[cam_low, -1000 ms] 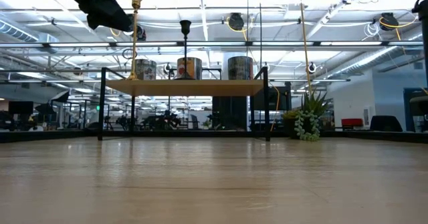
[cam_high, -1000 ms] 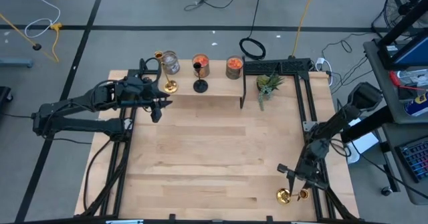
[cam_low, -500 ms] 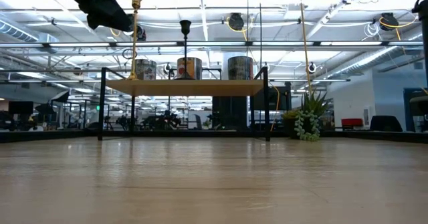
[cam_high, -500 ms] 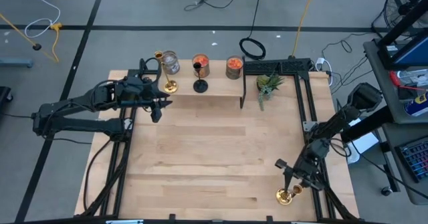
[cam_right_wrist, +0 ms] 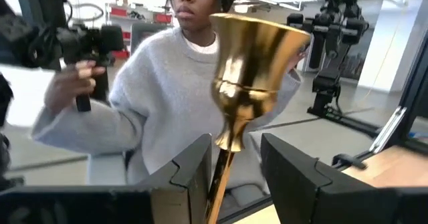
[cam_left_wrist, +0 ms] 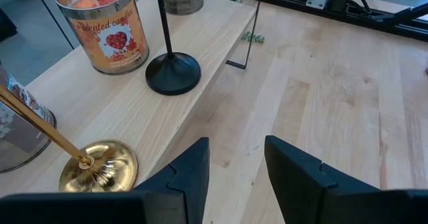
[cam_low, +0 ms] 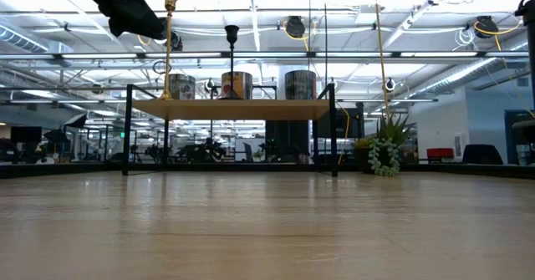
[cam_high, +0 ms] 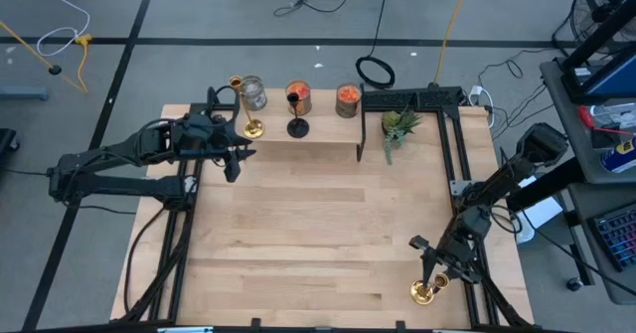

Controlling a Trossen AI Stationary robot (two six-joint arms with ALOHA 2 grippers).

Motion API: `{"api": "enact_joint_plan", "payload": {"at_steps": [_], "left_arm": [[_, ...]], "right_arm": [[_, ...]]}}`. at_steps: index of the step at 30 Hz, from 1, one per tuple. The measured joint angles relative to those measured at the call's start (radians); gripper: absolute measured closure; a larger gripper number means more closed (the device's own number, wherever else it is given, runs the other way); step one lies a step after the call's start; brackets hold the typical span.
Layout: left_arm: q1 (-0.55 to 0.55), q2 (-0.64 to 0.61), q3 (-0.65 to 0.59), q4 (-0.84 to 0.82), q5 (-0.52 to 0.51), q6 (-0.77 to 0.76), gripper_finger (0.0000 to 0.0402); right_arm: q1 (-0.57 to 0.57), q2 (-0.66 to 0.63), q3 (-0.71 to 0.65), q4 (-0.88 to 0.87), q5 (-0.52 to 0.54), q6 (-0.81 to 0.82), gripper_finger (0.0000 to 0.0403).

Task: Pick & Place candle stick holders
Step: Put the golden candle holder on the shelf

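Note:
A gold candle stick holder stands on the table near its front right corner. My right gripper is open and level, and the holder's stem rises between its fingers, with the flared cup above them. A second gold holder and a black holder with a black top stand on their round bases on the raised wooden shelf at the far side. My left gripper is open and empty, hovering just in front of that shelf. My right gripper has the gold holder's thin stem, below the cup, between its open fingers. The stem stands close to one finger and apart from the other. I cannot tell whether that finger touches it. The holder stands upright.
Three candle jars stand along the shelf's far side, and a small green plant stands right of it. A black frame runs along the table's right edge. A person in a grey sweater stands beyond the near edge.
My right gripper has turned and gone a little to the left, closing in on the gold holder at the front right, and has then kept still.

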Motion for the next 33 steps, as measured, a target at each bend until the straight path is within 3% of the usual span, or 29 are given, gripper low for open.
{"api": "enact_joint_plan", "payload": {"at_steps": [4,33], "left_arm": [[0.000,0.000,0.000,0.000,0.000,0.000,0.0252],[0.000,0.000,0.000,0.000,0.000,0.000,0.0252]], "right_arm": [[0.000,0.000,0.000,-0.001,0.000,-0.073,0.0277],[0.000,0.000,0.000,-0.001,-0.001,-0.066,0.0277]]}}
